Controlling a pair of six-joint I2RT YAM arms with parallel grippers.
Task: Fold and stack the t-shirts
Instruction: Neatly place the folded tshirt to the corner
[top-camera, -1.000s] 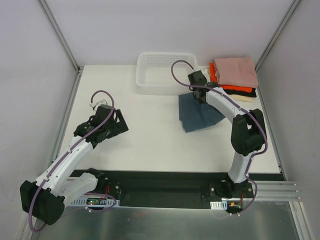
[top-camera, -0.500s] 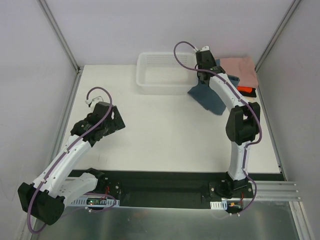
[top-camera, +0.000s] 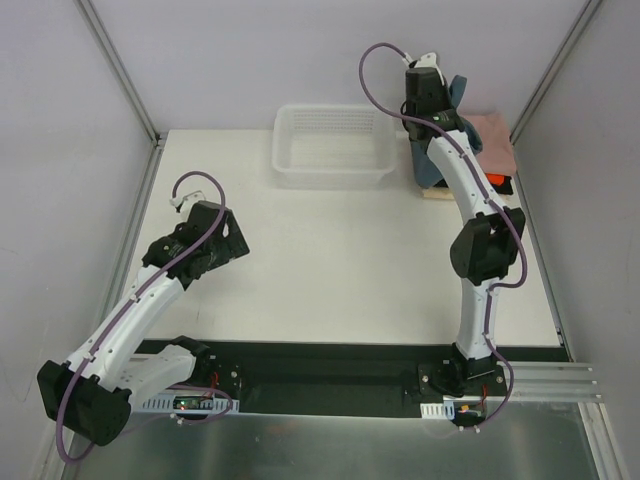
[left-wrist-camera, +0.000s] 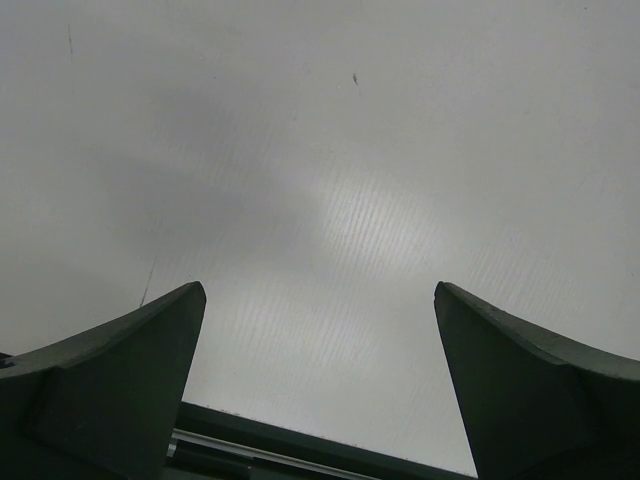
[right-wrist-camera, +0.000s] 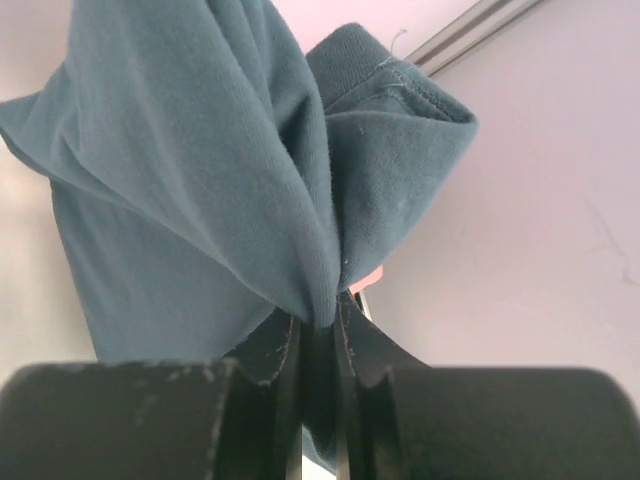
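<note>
Now right fingers (right-wrist-camera: 262, 352) clamped on bunched fold of slate blue-grey cloth t-shirt (right-wrist-camera: 200, 180), hung high by stack of folded t-shirts (top-camera: 495, 140), dusty-pink on top, far right corner; likely raised to clear stack before laying down. Left fingers (left-wrist-camera: 120, 385) wide apart, parked over tabletop (left-wrist-camera: 330, 150).

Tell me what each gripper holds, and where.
The right gripper pinches the blue-grey t-shirt at a bunched fold of cloth; the left gripper holds nothing.

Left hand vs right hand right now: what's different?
Left hand is open and empty; right hand is shut on the blue shirt. Left hand sits low over the bare table; right hand is up high beside the folded stack. Both have dark fingers.
</note>
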